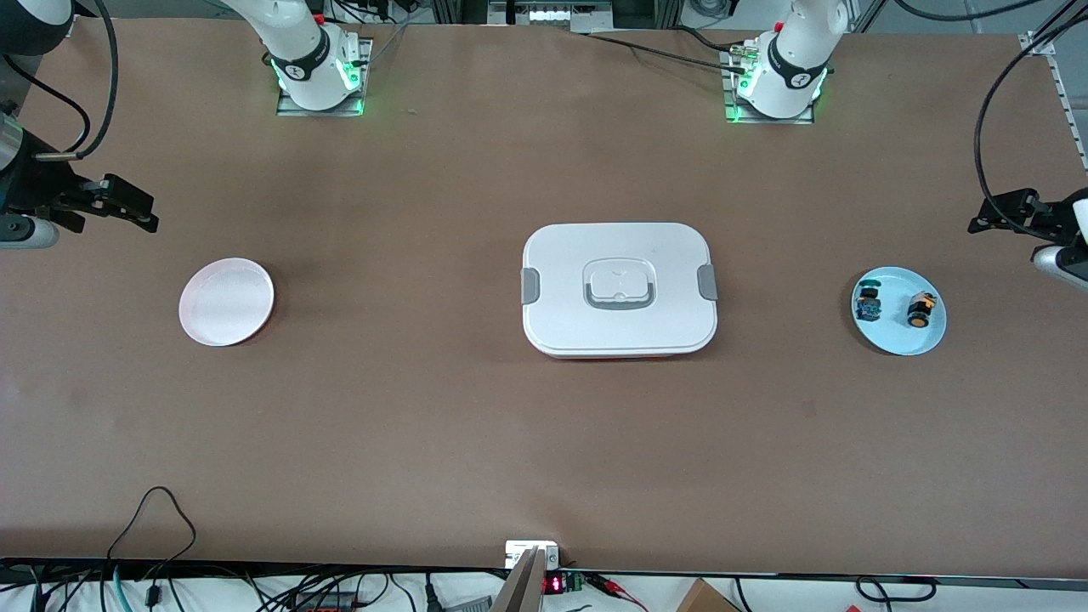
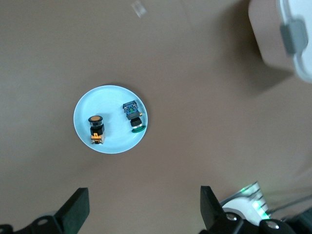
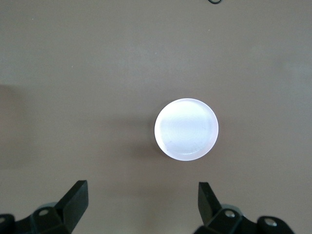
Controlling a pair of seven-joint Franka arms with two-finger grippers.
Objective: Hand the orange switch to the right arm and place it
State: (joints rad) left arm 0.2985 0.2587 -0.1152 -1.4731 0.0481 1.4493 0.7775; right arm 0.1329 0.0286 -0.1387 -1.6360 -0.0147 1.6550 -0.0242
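The orange switch [image 1: 920, 309] lies on a light blue plate [image 1: 899, 339] at the left arm's end of the table, beside a blue-green switch [image 1: 868, 303]. In the left wrist view the orange switch [image 2: 96, 129] and the blue-green switch [image 2: 133, 116] lie on the plate [image 2: 111, 100]. My left gripper [image 1: 990, 219] [image 2: 145, 202] is open and empty, high in the air beside the blue plate. My right gripper [image 1: 136, 211] [image 3: 143, 200] is open and empty, high beside a white plate [image 1: 226, 302] [image 3: 186, 129] at the right arm's end.
A white lidded box [image 1: 619, 289] with grey clasps and a handle sits at the table's middle; its corner shows in the left wrist view [image 2: 292, 34]. Cables and small electronics [image 1: 544, 578] lie along the table's edge nearest the front camera.
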